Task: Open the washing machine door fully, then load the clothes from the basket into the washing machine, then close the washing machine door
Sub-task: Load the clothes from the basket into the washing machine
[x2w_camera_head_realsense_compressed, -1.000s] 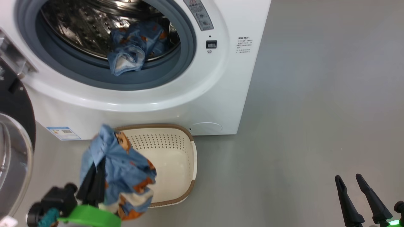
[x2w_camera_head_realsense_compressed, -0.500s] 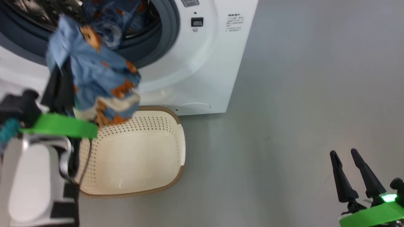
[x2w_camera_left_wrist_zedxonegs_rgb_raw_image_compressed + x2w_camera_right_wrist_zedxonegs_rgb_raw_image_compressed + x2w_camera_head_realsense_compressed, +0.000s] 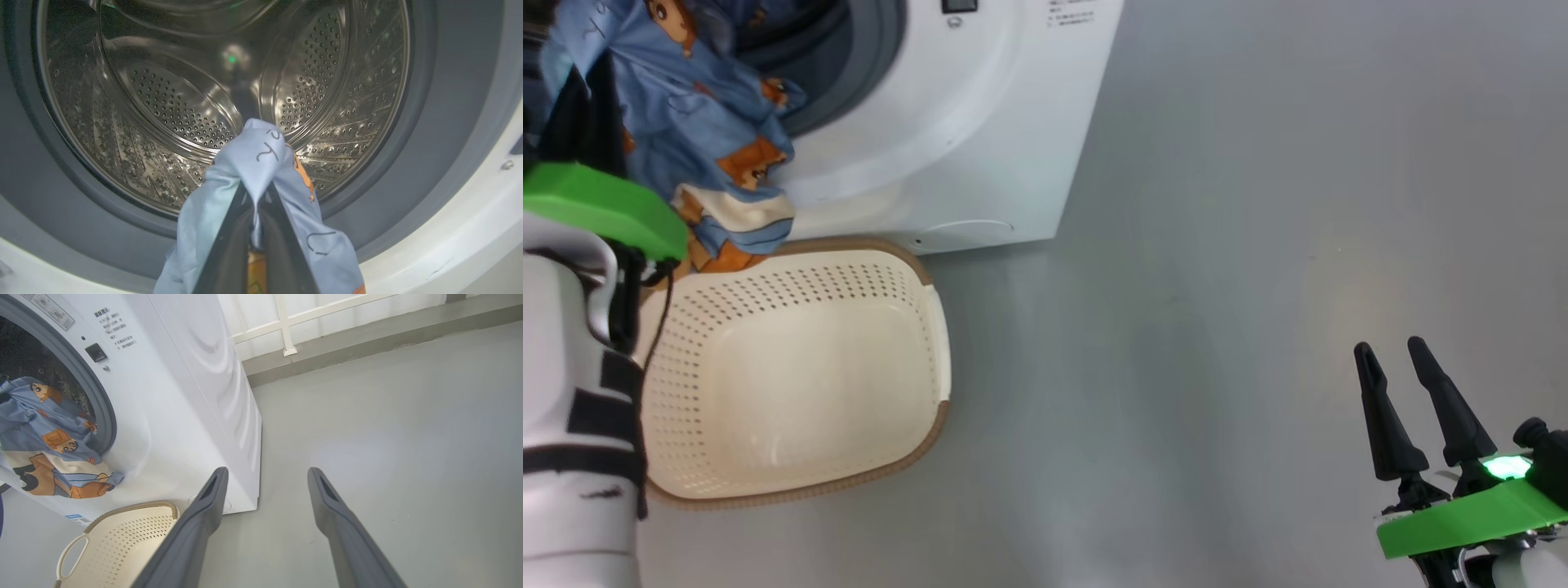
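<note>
Bright, even light; glare in washing machine

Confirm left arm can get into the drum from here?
Probably yes. The left end effector, shut on the blue garment, faces the open drum with nothing between them.

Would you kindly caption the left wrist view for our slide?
Shut left gripper holds a blue garment before the steel drum.
</note>
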Robot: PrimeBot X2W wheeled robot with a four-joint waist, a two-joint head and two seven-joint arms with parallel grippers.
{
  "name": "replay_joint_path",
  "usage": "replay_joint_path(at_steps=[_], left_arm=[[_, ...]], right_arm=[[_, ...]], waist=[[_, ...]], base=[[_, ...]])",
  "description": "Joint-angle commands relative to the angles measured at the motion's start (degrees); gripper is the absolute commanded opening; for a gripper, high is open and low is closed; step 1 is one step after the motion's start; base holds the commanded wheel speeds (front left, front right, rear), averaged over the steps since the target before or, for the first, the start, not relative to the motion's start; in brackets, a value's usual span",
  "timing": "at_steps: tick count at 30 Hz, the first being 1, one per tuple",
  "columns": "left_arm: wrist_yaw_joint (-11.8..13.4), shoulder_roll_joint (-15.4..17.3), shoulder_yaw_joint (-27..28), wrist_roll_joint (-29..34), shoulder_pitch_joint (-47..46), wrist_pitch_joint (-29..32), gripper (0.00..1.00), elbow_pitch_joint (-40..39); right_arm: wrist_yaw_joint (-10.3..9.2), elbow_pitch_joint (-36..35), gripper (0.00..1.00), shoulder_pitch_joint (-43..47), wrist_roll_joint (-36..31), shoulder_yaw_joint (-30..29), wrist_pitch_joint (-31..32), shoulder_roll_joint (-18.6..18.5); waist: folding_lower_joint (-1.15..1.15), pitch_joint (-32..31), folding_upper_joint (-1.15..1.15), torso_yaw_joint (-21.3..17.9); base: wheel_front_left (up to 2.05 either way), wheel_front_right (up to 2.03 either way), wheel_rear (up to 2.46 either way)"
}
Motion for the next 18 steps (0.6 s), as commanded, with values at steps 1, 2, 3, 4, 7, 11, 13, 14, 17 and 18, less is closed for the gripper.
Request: replay_joint_path(at_steps=[1, 2, 3, 4, 7, 11, 13, 14, 17, 18], left_arm=[[0.31, 3.29, 1.26, 0.54, -3.31, -0.32, 0.00, 1.34], [0.43, 3.63, 1.27, 0.62, -4.41, -0.32, 0.00, 2.66], [0.51, 3.92, 1.28, 0.64, -5.49, -0.32, 0.00, 3.96], [0.51, 4.17, 1.32, 0.59, -6.57, -0.32, 0.00, 5.30], [0.78, 5.47, 0.88, 1.23, -9.66, -0.32, 0.00, 9.15], [1.02, 6.86, 0.35, 1.88, -12.89, -0.32, 0.00, 12.05], [2.06, 8.03, 0.28, 2.24, -16.44, -0.32, 0.00, 12.62], [2.46, 8.33, 0.48, 2.14, -17.56, -0.32, 0.00, 12.04], [4.12, 9.11, 0.42, 2.73, -20.28, -0.32, 0.00, 7.57], [4.64, 9.23, 0.40, 2.88, -20.84, -0.32, 0.00, 5.72]], right_arm=[[0.17, -1.34, 1.00, -1.07, 0.44, 1.46, -0.27, -0.39], [0.17, -1.39, 1.00, -1.35, 0.50, 1.54, -0.27, -0.28], [0.17, -1.47, 1.00, -1.61, 0.52, 1.64, -0.27, -0.16], [0.17, -1.53, 1.00, -1.84, 0.55, 1.71, -0.27, -0.03], [0.17, -1.51, 1.00, -2.52, 0.76, 2.11, -0.27, 0.17], [0.17, -1.41, 1.00, -3.14, 0.97, 2.52, -0.27, 0.39], [0.17, -1.42, 1.00, -3.77, 1.12, 2.80, -0.27, 0.62], [0.17, -1.44, 1.00, -3.96, 1.18, 2.89, -0.27, 0.68], [0.17, -1.58, 1.00, -4.42, 1.33, 2.90, -0.27, 0.86], [0.17, -1.62, 1.00, -4.52, 1.37, 2.90, -0.27, 0.91]], waist=[[-0.01, 2.90, 0.00, -2.61], [-0.01, 3.44, 0.00, -3.00], [-0.01, 3.97, 0.00, -3.38], [-0.01, 4.46, 0.00, -3.74], [-0.01, 5.71, 0.00, -4.91], [-0.01, 6.74, 0.00, -6.04], [-0.01, 7.74, 0.00, -6.96], [-0.01, 8.04, 0.00, -7.23], [-0.01, 8.83, 0.00, -7.67], [-0.01, 9.05, 0.00, -7.76]], base=[[0.00, 0.00, 0.00], [0.00, 0.00, 0.00], [0.00, 0.00, 0.00], [0.00, 0.00, 0.00], [0.00, 0.00, 0.00], [0.00, 0.00, 0.00], [0.00, 0.00, 0.00], [0.00, 0.00, 0.00], [0.00, 0.00, 0.00], [0.00, 0.00, 0.00]])
